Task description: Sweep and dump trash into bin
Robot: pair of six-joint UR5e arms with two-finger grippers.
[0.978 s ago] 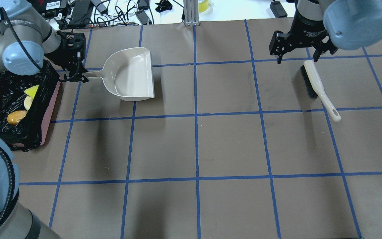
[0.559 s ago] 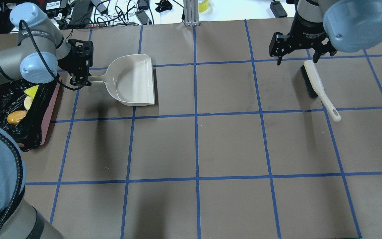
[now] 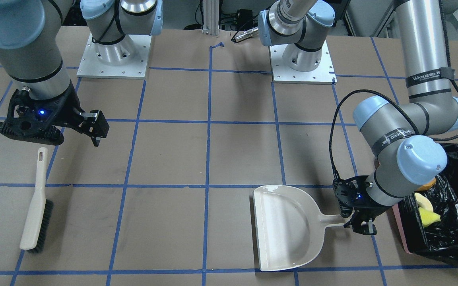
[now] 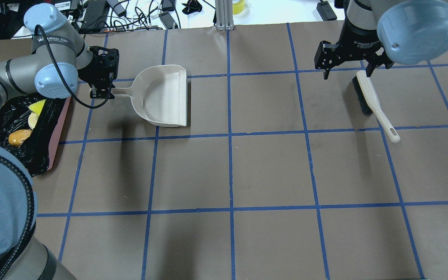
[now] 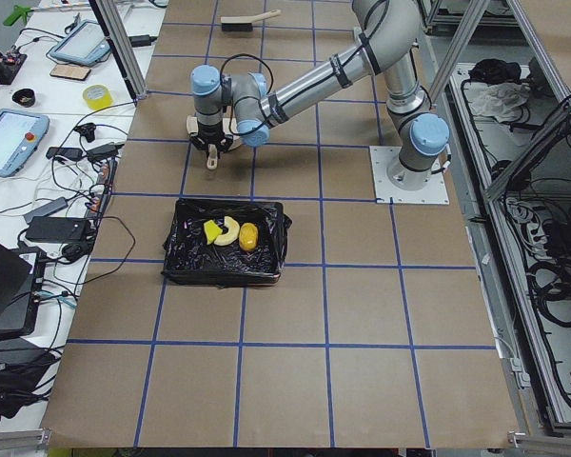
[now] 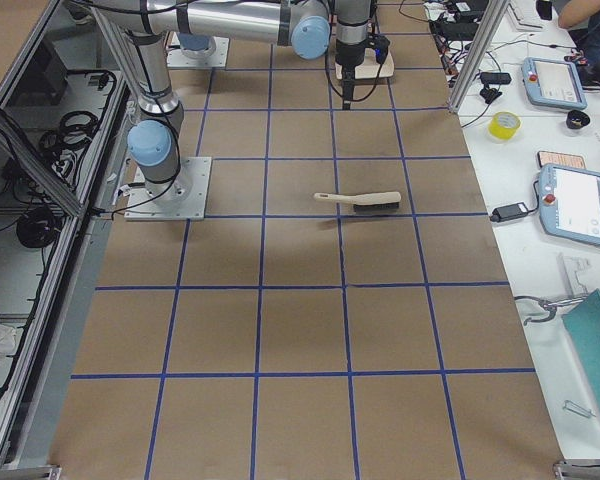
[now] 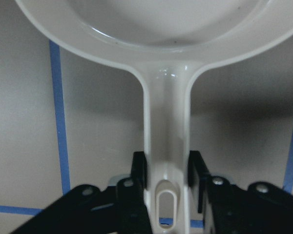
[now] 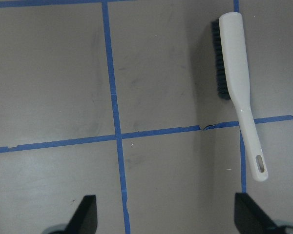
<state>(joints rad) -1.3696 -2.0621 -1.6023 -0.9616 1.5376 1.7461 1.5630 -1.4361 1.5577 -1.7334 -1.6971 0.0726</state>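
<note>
The bin (image 4: 58, 128), pink with a black bag liner, stands at the table's left edge. In it lie the yellow sponge (image 4: 37, 105), the tan bread ring (image 4: 32, 119) and the orange potato piece (image 4: 18, 137). My left gripper (image 4: 101, 93) is shut on the handle of the beige dustpan (image 4: 165, 97), right of the bin; the pan looks empty. The wrist view shows the fingers (image 7: 139, 168) clamping the handle. My right gripper (image 4: 346, 73) is open and empty high up, left of the white brush (image 4: 371, 103), which lies on the table.
Blue tape lines cross the brown table cover (image 4: 231, 171). Cables and power bricks (image 4: 130, 13) lie beyond the far edge. The arm bases (image 3: 302, 59) stand at the robot's side of the table.
My left gripper has barely moved the dustpan. The right gripper and the brush have barely moved.
</note>
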